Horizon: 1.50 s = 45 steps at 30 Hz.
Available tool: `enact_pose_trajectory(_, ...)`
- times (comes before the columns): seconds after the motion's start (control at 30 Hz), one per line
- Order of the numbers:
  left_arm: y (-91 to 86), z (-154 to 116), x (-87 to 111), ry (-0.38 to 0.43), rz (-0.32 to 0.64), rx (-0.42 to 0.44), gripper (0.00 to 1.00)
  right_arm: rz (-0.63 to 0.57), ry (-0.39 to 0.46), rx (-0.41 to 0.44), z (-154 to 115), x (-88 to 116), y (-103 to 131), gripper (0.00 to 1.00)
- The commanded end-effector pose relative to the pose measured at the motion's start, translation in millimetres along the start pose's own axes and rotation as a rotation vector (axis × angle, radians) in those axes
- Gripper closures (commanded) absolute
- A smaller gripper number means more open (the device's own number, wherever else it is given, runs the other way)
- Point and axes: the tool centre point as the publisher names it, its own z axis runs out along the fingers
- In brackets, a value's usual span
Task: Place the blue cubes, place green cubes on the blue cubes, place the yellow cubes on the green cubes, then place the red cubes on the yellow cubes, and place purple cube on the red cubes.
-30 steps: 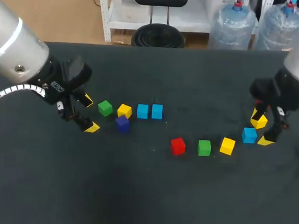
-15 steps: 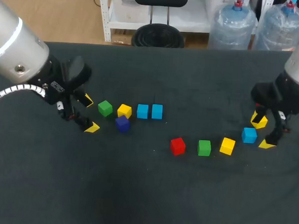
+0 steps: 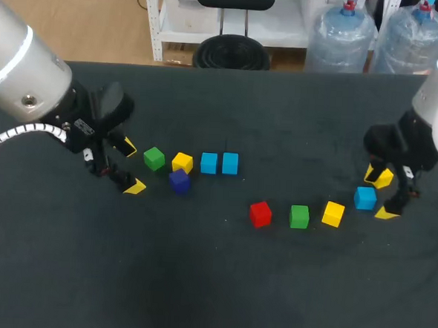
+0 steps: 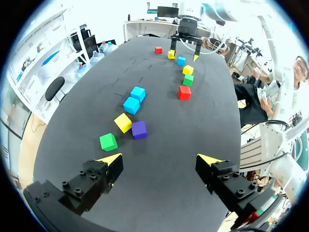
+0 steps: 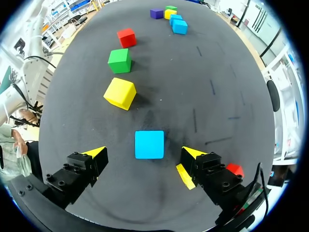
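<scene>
At the right gripper [image 3: 383, 194]: fingers wide apart, holding nothing. Has crept a little closer in over the last second. Now one yellow tip on each side of the blue cube [image 3: 365, 197]. From the right wrist: blue cube [image 5: 149, 144] flat on the table [image 5: 212, 63], just ahead of the gap between the tips, touching neither. Has not moved at all.

So a grab looks close. Probably still needs to reach a bit more around the cube, then squeeze. Best to go gently, with the yellow cube [image 3: 333, 213] just beside the blue one and easy to bump.

Past that, in a row: green cube [image 3: 299, 216], then red cube [image 3: 260, 213]. All loose on the table. Nothing stacked yet, so still the very first step: blue goes down first, and every other color waits on that.

At the left gripper [image 3: 132, 166]: wide apart too, and empty. Same spot as a second ago, no change. Near it the purple cube [image 3: 178, 180], and a bit farther the blue pair [image 3: 209, 163], side by side with a small gap. Likely the place for the stack to begin, though hard to be sure.
</scene>
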Motion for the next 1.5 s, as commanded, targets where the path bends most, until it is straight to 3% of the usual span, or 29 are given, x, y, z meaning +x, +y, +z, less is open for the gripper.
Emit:
enact_pose_trajectory(0.03, 1.3, 0.1, 0.2, -0.001, 0.001, 0.003, 0.00, -0.002, 0.000, -0.003, 2.6, -1.9, -4.1, 0.00)
enact_pose_trajectory(0.3, 1.3, 0.1, 0.2, -0.001, 0.001, 0.003, 0.00, -0.001, 0.000, -0.005, 4.9, -2.9, -8.5, 0.02)
enact_pose_trajectory(0.47, 1.3, 0.1, 0.2, -0.001, 0.001, 0.003, 0.00, 0.000, -0.001, -0.009, 8.5, -2.3, -12.0, 0.32)
enact_pose_trajectory(0.53, 1.3, 0.1, 0.2, -0.001, 0.001, 0.003, 0.00, 0.000, -0.002, -0.011, 9.4, -2.2, -12.8, 0.51)
enact_pose_trajectory(0.67, 1.3, 0.1, 0.2, -0.001, 0.001, 0.003, 0.00, 0.000, -0.004, -0.013, 10.8, -2.4, -13.7, 0.55)
enact_pose_trajectory(0.73, 1.3, 0.1, 0.2, -0.001, 0.001, 0.003, 0.00, -0.001, -0.005, -0.015, 12.1, -2.6, -14.2, 0.62)
enact_pose_trajectory(0.93, 1.3, 0.1, 0.2, -0.001, 0.001, 0.003, 0.00, -0.006, -0.009, -0.015, 13.7, -3.5, -14.1, 1.00)
enact_pose_trajectory(1.5, 1.3, 0.1, 0.2, -0.001, 0.001, 0.003, 0.00, 0.004, 0.002, 0.007, -5.2, -17.1, -25.3, 1.00)
